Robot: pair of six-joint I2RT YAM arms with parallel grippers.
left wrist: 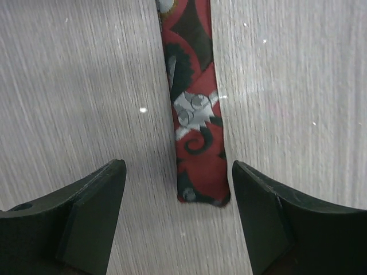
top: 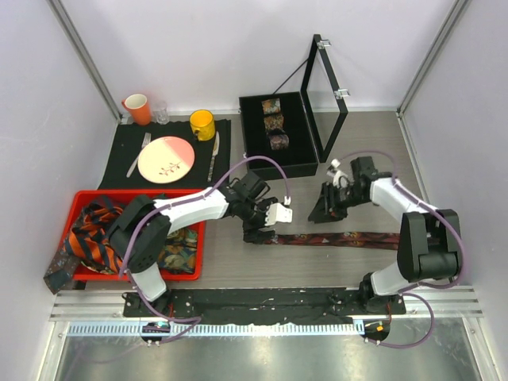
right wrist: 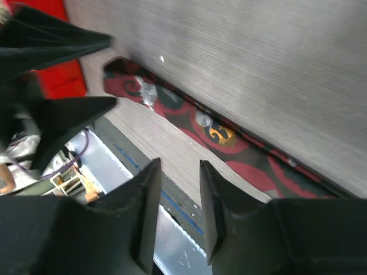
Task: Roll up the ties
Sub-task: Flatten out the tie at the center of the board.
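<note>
A dark red patterned tie (top: 341, 238) lies flat in a strip on the table. My left gripper (top: 259, 228) is open and hangs just above the tie's narrow end (left wrist: 198, 132), with its fingers on either side of the tip and not touching it. My right gripper (top: 325, 210) is slightly open and empty, and hovers just behind the strip's middle (right wrist: 221, 134). Three rolled ties (top: 275, 123) sit in the black box. Orange-navy striped ties (top: 95, 234) and a teal/beige tie (top: 178, 248) lie in the red bin.
The black box (top: 305, 163) stands at the back with its lid (top: 325, 95) raised. The red bin (top: 198, 234) is at the left. A placemat with a plate (top: 165, 159), an orange cup (top: 137, 109), a yellow mug (top: 202, 124) and cutlery lies behind it. The table's front rail (top: 270, 302) is near.
</note>
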